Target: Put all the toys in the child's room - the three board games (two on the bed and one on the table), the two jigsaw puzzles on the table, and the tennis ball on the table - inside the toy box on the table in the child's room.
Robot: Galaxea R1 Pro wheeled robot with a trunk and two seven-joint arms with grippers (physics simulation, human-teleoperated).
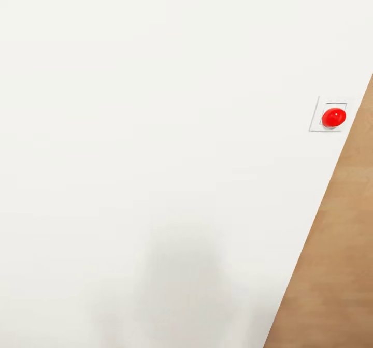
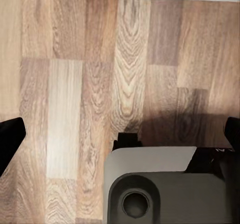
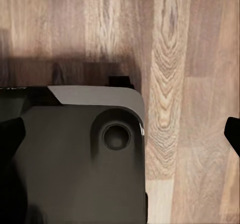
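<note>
The toys, the toy box, the table and the bed are out of view. In the head view I face a plain white wall at close range. My left gripper hangs over wood-plank floor, its two dark fingertips far apart at the frame edges, open and empty. My right gripper is open too, with nothing between its fingertips, above the floor and the robot's grey base.
A red round button in a white wall plate sits on the wall at the right. A brown wooden surface slants along the wall's right edge. The robot's grey base lies under the left gripper.
</note>
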